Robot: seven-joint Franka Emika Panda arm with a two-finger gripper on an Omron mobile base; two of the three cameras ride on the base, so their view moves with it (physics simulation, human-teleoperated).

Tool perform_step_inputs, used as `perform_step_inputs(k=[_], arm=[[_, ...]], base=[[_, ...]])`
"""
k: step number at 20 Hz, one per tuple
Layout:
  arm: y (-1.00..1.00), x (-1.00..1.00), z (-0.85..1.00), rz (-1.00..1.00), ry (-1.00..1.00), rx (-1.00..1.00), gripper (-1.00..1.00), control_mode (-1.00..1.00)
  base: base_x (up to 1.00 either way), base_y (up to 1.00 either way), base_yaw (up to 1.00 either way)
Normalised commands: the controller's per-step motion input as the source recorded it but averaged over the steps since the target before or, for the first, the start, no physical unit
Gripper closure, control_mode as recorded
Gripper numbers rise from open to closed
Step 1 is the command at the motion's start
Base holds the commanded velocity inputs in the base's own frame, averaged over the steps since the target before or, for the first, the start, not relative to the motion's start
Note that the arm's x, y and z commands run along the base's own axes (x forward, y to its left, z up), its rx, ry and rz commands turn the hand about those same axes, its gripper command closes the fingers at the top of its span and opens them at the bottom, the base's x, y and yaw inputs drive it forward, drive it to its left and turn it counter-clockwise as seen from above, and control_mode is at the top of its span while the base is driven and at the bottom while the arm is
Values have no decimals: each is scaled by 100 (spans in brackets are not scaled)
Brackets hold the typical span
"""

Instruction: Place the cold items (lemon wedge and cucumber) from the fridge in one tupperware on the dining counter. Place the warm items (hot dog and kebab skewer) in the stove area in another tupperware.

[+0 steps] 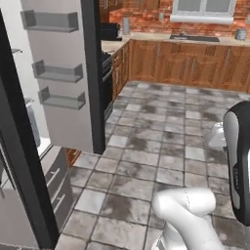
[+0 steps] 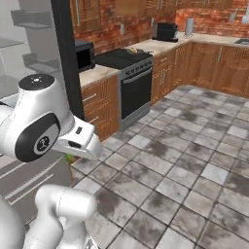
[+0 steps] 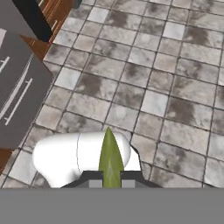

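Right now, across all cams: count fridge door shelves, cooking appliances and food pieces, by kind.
Fridge door shelves: 3
Black range: 1
Black microwave: 1
Yellow-green wedge, pinched in the tool: 1
Total: 6

The floor (image 3: 144,78) has grey and white mottled tiles, the cabinets (image 1: 195,66) are brown wood under a red brick wall (image 1: 146,19), the stove area (image 2: 131,82) at 12 o'clock is black, and the pointed wedge (image 3: 110,162) is olive-green.
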Motion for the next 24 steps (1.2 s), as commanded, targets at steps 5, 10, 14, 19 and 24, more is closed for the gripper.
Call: perform_step_inputs(k=[5, 10, 14, 19, 24], arm=[[0, 0, 0, 0, 0, 0, 100, 100], [0, 0, 0, 0, 0, 0, 100, 100], [0, 0, 0, 0, 0, 0, 100, 100], [0, 0, 0, 0, 0, 0, 100, 100], [0, 0, 0, 0, 0, 0, 100, 100]], base=[[-18, -57, -51], [0, -100, -32], [12, -100, -24], [27, -100, -12], [33, -100, -13]])
